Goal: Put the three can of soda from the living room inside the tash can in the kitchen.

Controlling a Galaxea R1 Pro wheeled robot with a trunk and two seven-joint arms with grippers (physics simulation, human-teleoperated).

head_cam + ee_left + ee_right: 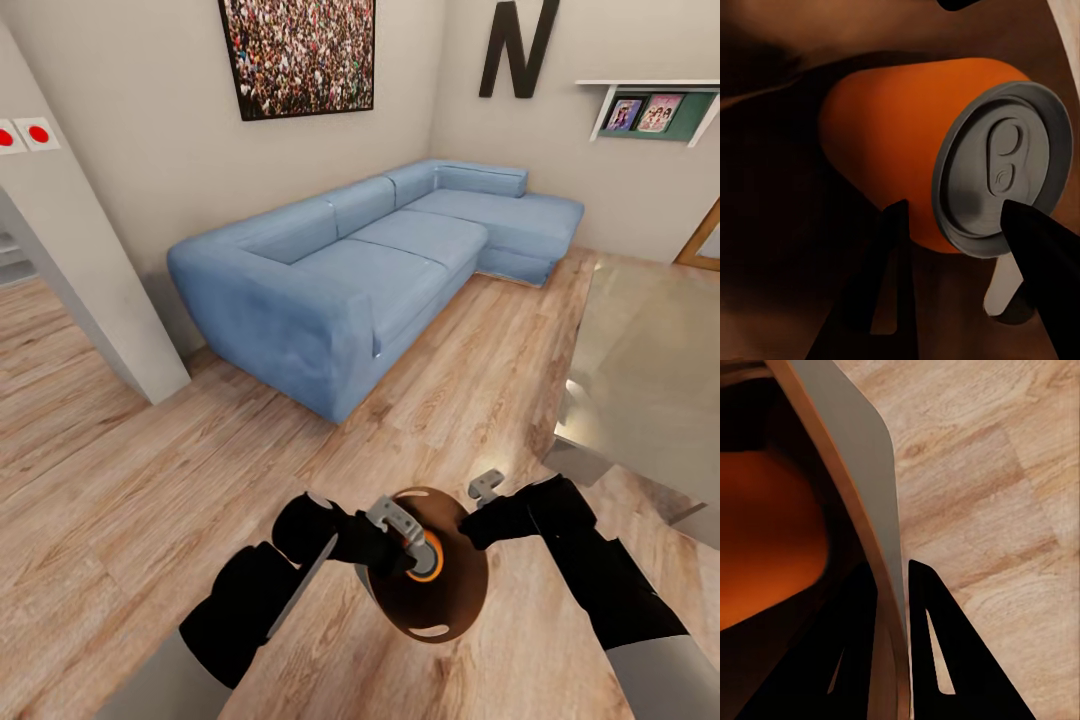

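— Left gripper is reaching into the mouth of the trash can, and its fingers are sitting either side of an orange soda can. See the silver top with the pull tab?

— I am seeing it. Is it squeezing the can, though?

— Looks like it to me; the jaws are standing about a can's width apart, one finger is lying over the silver rim and the other against the orange body. The can is being held in the bin's mouth, its silver top facing up toward the head.

— And the right gripper?

— That one is pinching the bin's rim. From its wrist camera, one dark finger is sitting inside the wall and the other outside, jaws nearly closed, with the pale grey wall running between them.

— So the bin is hanging between both arms?

— It is tilting, mouth toward the robot's head, above the wood floor.

— Where are we standing, then?

— Living room. The light blue corner sofa is sitting against the wall ahead, a crowd picture is hanging above it, and a grey low table is showing on the right.
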